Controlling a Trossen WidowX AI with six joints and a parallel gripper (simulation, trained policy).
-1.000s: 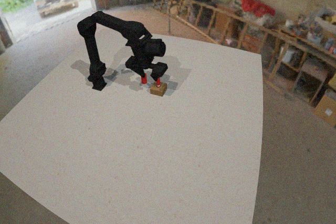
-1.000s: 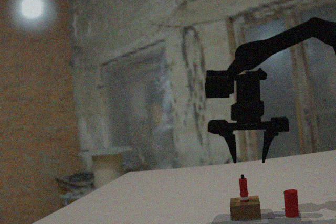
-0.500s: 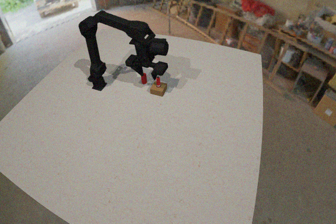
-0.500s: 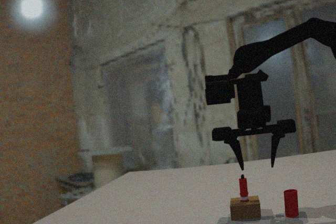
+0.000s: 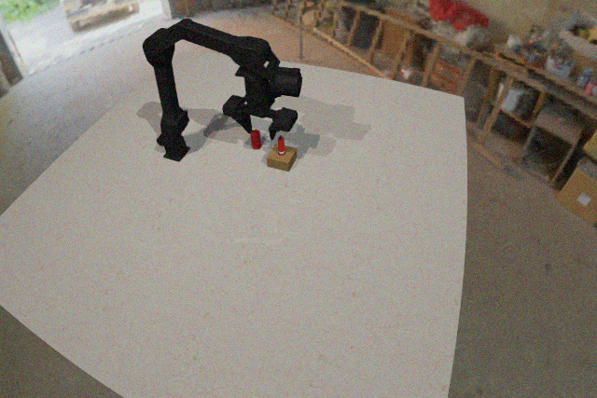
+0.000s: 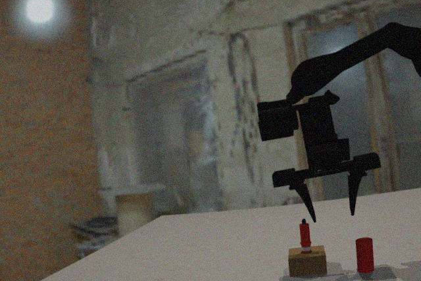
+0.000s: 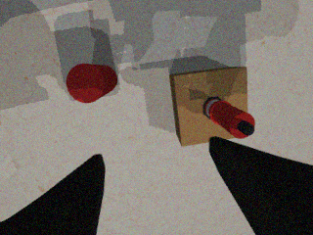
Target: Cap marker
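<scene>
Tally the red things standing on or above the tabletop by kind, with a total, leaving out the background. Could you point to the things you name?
Cap (image 5: 255, 139) (image 6: 364, 255) (image 7: 91, 83): 1
Marker (image 5: 281, 144) (image 6: 304, 233) (image 7: 228, 117), upright in the holder block (image 5: 279, 162) (image 6: 307, 265) (image 7: 192, 119): 1
Total: 2
</scene>
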